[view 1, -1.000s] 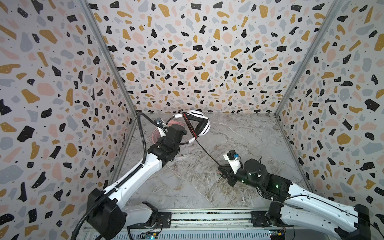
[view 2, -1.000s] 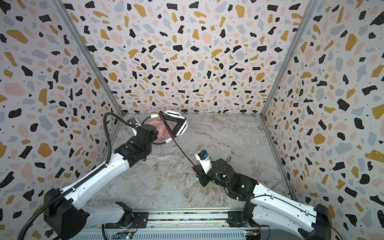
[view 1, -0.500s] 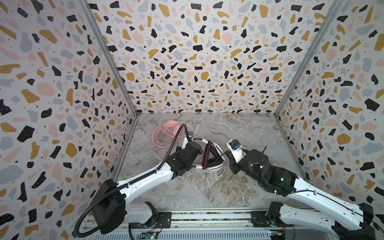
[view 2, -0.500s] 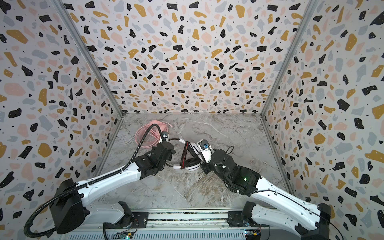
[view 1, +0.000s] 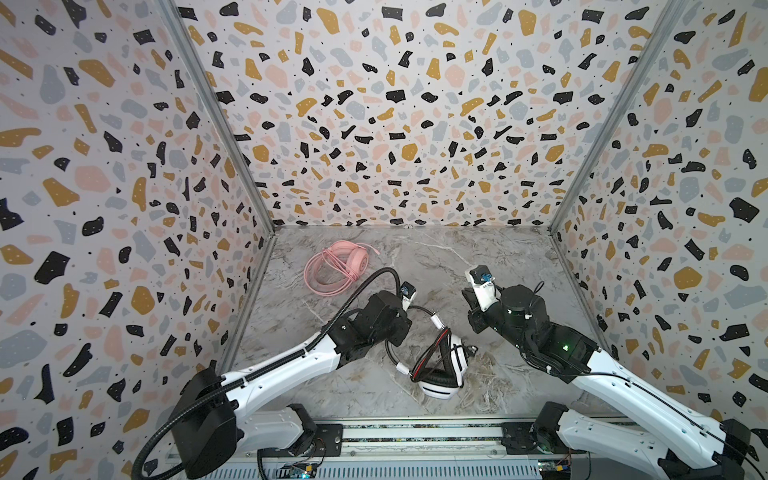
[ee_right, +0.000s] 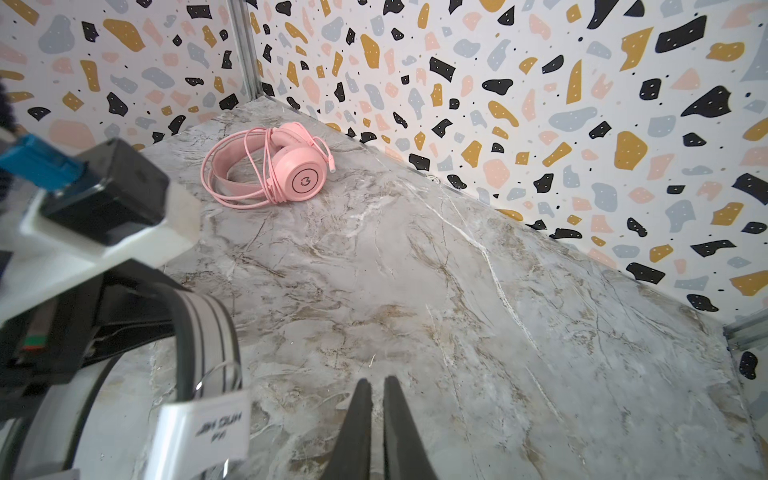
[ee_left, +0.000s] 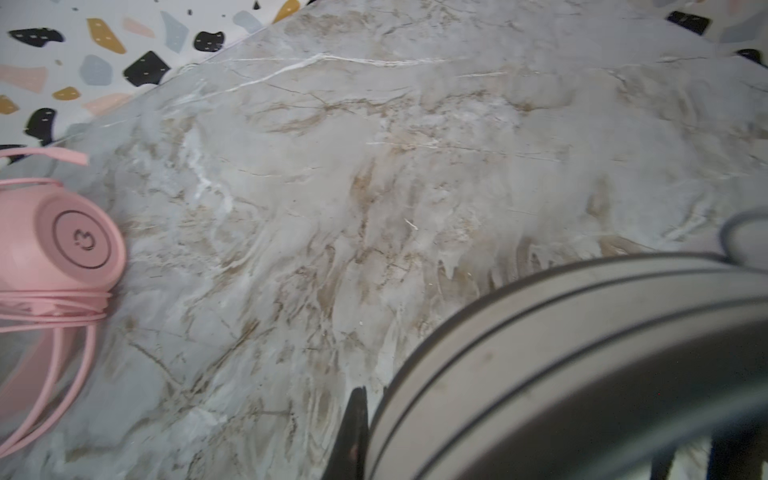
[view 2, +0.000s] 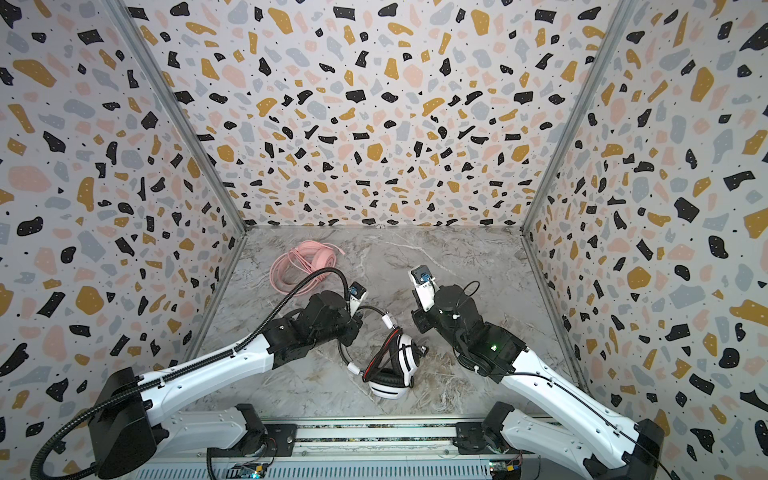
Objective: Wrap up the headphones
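left claw [view 1: 406, 312] pinching striped headset [view 1: 440, 370] band, right claw [ee_right: 376, 399] closed, empty, pink headset [view 1: 336, 268] apart

- Grey marble tabletop [view 1: 478, 249], brown-veined, fills the lower middle of both top views.
- Pink headset [view 1: 338, 266] lies on it at the upper left, its cable wound round.
- White-and-black headset [view 1: 440, 370] hangs from the left gripper at the lower centre.

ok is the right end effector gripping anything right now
No, in the right wrist view the right end effector is shut on nothing, with only bare marble table beyond it.
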Action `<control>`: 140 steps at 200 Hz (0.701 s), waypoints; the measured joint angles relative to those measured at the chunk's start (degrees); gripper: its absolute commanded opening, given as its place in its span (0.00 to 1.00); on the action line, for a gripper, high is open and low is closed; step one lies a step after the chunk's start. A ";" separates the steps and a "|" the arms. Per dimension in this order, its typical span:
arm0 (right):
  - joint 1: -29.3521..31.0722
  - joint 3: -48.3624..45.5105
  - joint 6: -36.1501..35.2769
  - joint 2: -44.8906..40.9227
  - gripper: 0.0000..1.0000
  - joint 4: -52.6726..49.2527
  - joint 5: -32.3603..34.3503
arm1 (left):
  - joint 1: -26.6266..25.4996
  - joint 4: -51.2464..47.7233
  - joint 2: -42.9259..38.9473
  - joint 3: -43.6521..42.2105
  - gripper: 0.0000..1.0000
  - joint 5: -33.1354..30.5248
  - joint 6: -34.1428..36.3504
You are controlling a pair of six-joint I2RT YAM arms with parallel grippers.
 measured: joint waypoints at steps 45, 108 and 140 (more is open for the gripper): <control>-1.51 -0.44 0.92 0.90 0.10 0.81 -3.74 | 0.00 2.71 -6.25 -1.64 0.00 6.60 -0.31; -4.07 -8.00 6.67 -2.45 0.15 1.27 -8.61 | 1.60 0.26 -5.38 -1.40 0.00 9.27 -1.33; -4.17 -12.20 12.50 -4.85 0.21 -1.11 -10.14 | 7.17 -0.59 -5.70 -1.42 0.00 12.28 -3.45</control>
